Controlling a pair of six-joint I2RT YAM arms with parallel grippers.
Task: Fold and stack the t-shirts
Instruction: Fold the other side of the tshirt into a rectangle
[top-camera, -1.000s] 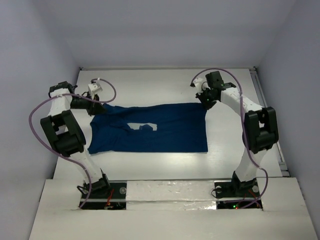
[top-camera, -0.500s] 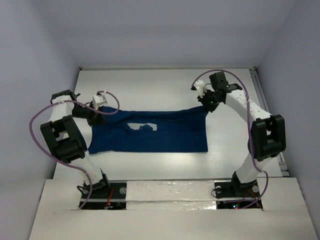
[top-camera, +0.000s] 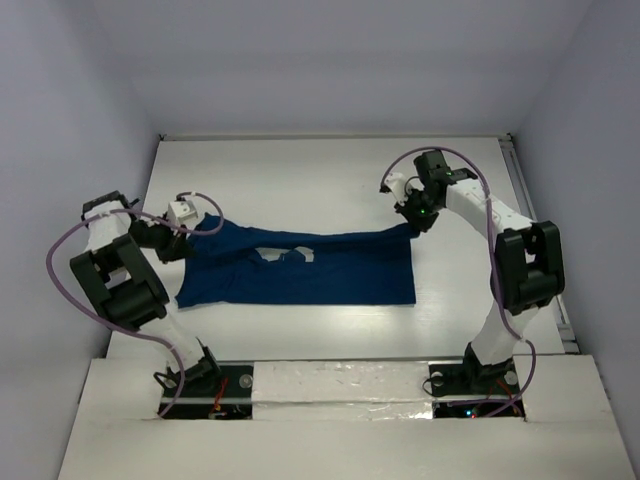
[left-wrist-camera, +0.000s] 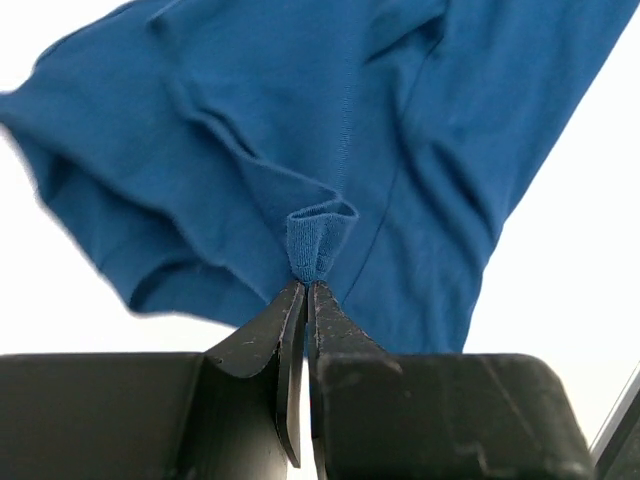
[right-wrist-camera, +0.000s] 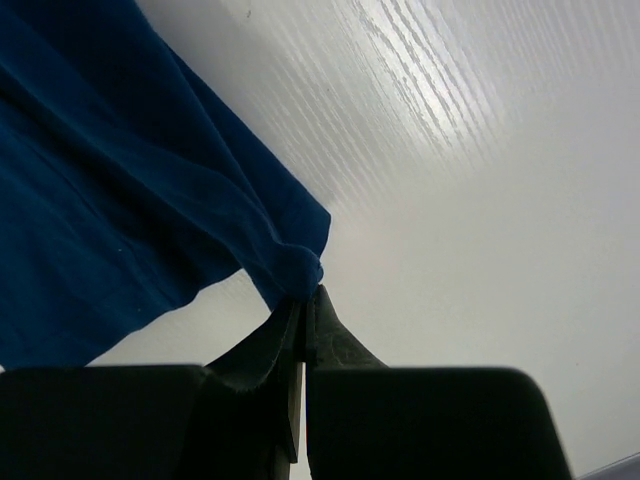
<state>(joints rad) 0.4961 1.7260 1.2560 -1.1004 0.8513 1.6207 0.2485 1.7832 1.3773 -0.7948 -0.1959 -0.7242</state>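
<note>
One dark navy-blue t-shirt (top-camera: 330, 268) with a small white chest graphic (top-camera: 283, 256) lies across the middle of the white table. Its far edge is lifted off the table at both ends and sags between them. My left gripper (top-camera: 190, 232) is shut on the shirt's far left corner, a pinched fold in the left wrist view (left-wrist-camera: 318, 238). My right gripper (top-camera: 412, 224) is shut on the far right corner, which bunches at the fingertips in the right wrist view (right-wrist-camera: 298, 265). The near edge still rests flat on the table.
The white table (top-camera: 300, 170) has walls close on the left, right and back. A metal rail (top-camera: 530, 220) runs along its right edge. Purple cables loop from both arms.
Both grippers have raised the shirt's far edge off the table. The far edge has come nearer, so the shirt looks narrower and wrinkled. The left arm has swung a little left.
</note>
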